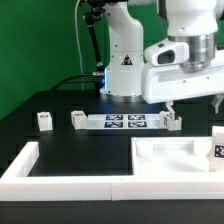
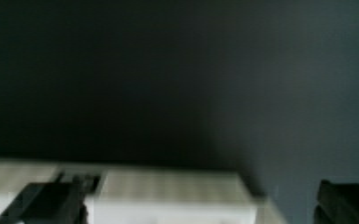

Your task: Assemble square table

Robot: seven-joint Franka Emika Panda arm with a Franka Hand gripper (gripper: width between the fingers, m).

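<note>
The white square panel with its raised rim lies flat at the exterior view's right front. Two white legs stand apart at the left, by the marker board's left end. A third leg stands at the board's right end. One more leg with a tag stands at the panel's right edge. My gripper hangs open above the panel's far side, near the third leg, holding nothing. In the wrist view my gripper has its dark fingers wide apart. A blurred white surface lies beyond them; I cannot tell which part it is.
The marker board lies flat in front of the robot's base. The long white L-shaped border wall runs along the table's front and left. A green backdrop stands behind.
</note>
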